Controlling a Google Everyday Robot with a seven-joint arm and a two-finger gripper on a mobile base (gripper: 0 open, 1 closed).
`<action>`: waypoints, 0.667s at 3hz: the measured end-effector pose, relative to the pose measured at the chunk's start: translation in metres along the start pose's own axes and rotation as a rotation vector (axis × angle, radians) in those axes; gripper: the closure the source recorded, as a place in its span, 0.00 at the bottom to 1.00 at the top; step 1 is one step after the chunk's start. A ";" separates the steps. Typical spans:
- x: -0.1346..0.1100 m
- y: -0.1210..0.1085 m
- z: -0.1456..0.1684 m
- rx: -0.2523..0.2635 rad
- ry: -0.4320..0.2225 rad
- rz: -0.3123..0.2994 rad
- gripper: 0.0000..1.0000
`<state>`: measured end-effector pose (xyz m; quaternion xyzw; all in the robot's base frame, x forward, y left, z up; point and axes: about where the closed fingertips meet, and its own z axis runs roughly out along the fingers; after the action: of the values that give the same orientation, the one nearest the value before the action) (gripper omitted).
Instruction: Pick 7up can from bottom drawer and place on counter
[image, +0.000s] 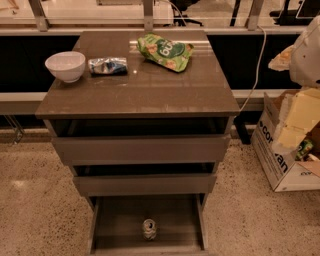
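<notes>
The 7up can (149, 229) lies on the dark floor of the open bottom drawer (120, 220), near the drawer's front and about at its middle, with its silver end facing up toward me. The glossy brown-grey counter (145, 87) tops the drawer unit above it. My gripper is the white rounded shape (306, 50) at the right edge, far from the can.
On the counter stand a white bowl (65, 65), a blue-silver can lying on its side and a green snack bag (165, 51). The two upper drawers (142, 149) are slightly open. A cardboard box (280, 160) with packaging stands on the floor at the right.
</notes>
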<state>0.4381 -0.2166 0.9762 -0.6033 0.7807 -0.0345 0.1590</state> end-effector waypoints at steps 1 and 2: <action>0.000 0.000 0.000 0.000 0.000 0.000 0.00; -0.010 0.000 0.020 0.015 -0.095 0.037 0.00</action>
<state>0.4462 -0.2041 0.9598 -0.5883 0.7832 -0.0086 0.2011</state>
